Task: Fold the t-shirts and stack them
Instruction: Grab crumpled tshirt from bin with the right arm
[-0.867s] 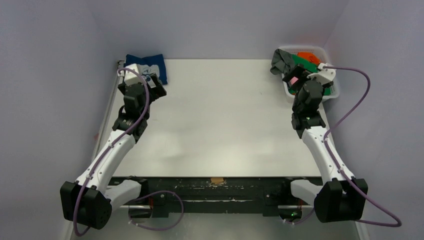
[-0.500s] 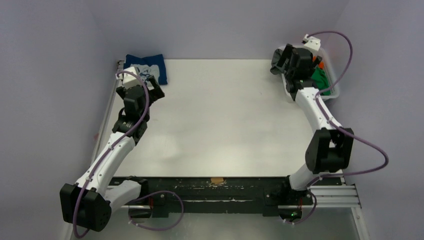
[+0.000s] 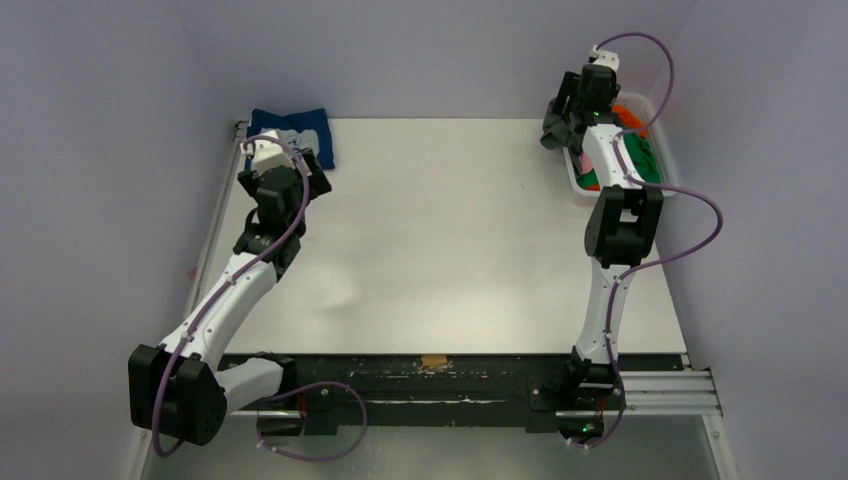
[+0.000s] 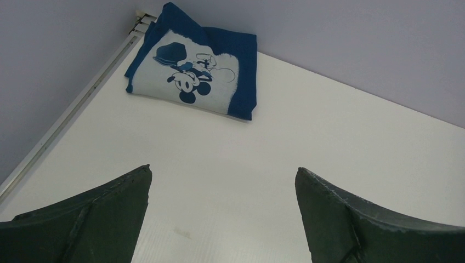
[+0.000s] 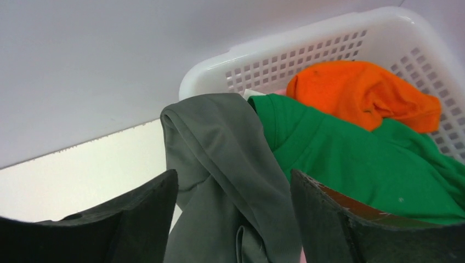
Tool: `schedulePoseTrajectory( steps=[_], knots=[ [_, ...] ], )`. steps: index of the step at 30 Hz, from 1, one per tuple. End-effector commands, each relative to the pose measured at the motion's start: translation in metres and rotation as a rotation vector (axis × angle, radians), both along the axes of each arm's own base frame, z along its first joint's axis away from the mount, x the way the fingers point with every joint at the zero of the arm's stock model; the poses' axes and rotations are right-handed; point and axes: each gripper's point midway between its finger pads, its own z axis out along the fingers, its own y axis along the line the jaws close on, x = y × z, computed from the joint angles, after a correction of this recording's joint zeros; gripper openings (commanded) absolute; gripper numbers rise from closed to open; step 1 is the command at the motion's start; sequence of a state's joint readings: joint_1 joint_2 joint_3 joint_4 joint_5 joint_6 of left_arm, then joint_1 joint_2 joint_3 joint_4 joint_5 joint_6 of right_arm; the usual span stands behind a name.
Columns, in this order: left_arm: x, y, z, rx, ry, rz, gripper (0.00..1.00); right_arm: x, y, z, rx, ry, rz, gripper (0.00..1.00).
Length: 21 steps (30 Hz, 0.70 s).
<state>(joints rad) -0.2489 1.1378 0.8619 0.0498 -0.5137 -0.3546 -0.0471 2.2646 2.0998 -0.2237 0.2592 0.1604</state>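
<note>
The navy tee (image 4: pixel 192 76), folded, lies flat in the far-left corner of the surface (image 4: pixel 329 164) against the rail (image 4: pixel 71 120), likely as the base of the stack. The left fingers (image 4: pixel 93 219) hang near it, spread wide and empty. At the far right, the grey tee (image 5: pixel 219 142) drapes over the basket (image 5: pixel 307 49) rim beside a green tee (image 5: pixel 356 159) and an orange tee (image 5: pixel 362 93). The right fingers (image 5: pixel 120 230) straddle it, parted and unclenched, seemingly lined up to pull it out.

A folded navy t-shirt (image 3: pixel 290 130) lies at the table's (image 3: pixel 450 240) far-left corner; a white basket (image 3: pixel 577 180) holding a green t-shirt (image 3: pixel 635 160) sits at its far-right corner.
</note>
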Motion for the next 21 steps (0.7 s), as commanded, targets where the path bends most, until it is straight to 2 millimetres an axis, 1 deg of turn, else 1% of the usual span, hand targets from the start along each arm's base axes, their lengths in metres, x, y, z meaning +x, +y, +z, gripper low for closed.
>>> schedulePoseTrajectory(
  steps=[1,5,7,9,12,14,17,21],
  knots=[
    [0.009,0.003,0.031,-0.006,-0.086,0.023,1.00,0.011,0.005,0.012,-0.034,-0.002,0.068,0.70],
    [0.009,0.003,0.029,-0.009,-0.082,0.025,1.00,0.011,-0.002,-0.005,-0.067,0.022,0.057,0.67],
    [0.009,0.004,0.029,-0.008,-0.082,0.027,1.00,0.010,-0.005,-0.012,-0.080,0.033,0.054,0.64],
    [0.009,0.004,0.030,-0.007,-0.084,0.027,1.00,0.010,-0.009,-0.018,-0.082,0.043,0.050,0.57],
    [0.010,0.003,0.030,-0.009,-0.084,0.025,1.00,0.011,-0.005,-0.024,-0.076,0.052,0.074,0.42],
    [0.010,0.004,0.029,-0.003,-0.080,0.032,1.00,0.011,-0.002,-0.024,-0.070,0.051,0.094,0.37],
    [0.010,0.006,0.025,0.000,-0.070,0.040,1.00,0.011,-0.003,-0.024,-0.078,0.051,0.091,0.39],
    [0.008,0.006,0.023,-0.002,-0.064,0.043,1.00,0.011,-0.008,-0.032,-0.099,0.071,0.078,0.40]
  ],
)
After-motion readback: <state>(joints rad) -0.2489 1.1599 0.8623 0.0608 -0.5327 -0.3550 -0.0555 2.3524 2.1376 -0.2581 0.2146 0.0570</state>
